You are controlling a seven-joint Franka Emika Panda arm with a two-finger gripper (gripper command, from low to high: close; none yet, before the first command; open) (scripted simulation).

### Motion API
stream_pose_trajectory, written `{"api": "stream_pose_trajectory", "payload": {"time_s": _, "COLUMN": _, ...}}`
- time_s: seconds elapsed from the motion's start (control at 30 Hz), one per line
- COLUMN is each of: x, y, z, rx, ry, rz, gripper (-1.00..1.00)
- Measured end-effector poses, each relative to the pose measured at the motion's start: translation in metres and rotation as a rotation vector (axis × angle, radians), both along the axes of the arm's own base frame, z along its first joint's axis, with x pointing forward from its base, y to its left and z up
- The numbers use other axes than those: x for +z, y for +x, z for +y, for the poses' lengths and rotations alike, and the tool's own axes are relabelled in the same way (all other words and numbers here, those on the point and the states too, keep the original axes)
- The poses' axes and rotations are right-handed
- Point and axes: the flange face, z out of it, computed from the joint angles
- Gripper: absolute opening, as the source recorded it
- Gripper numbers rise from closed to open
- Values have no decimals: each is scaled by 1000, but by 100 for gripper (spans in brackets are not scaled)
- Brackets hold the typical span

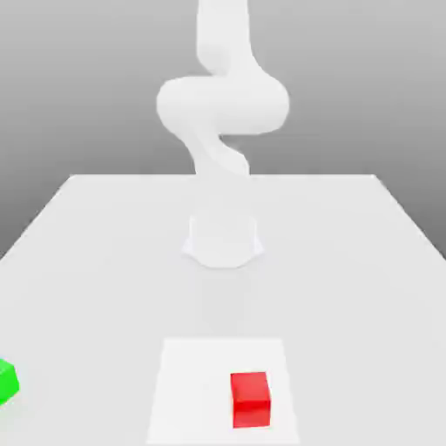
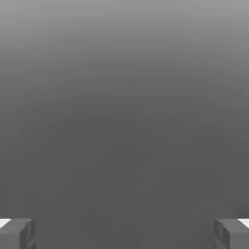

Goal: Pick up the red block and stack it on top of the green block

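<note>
Waiting with jaws spread wide and nothing between them, the gripper (image 2: 124, 234) stands ready to admit the red cube (image 1: 251, 401), which sits on the white square (image 1: 193, 392), apart from the green cube (image 1: 7, 381) at the exterior view's left edge.

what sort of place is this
Likely a simulated robotics test scene: a plain white arm mounted on a bare pale table, a red cube on a white square, and a plain grey backdrop.

Open table surrounds the red block (image 1: 251, 400), well apart from the green block (image 1: 8, 381)
</note>
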Motion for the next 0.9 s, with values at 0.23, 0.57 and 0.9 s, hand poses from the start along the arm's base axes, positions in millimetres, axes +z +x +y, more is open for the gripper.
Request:
{"api": "stream_pose_trajectory", "payload": {"time_s": 0.23, "x": -132, "y": 72, "z": 10, "rx": 17, "ry": -14, "rz": 218, "gripper": 0}}
{"api": "stream_pose_trajectory", "payload": {"time_s": 0.57, "x": -333, "y": 99, "z": 25, "rx": 50, "ry": -25, "rz": 522, "gripper": 0}}
{"api": "stream_pose_trajectory", "payload": {"time_s": 0.9, "x": -500, "y": 71, "z": 33, "rx": 73, "ry": -27, "rz": 722, "gripper": 0}}
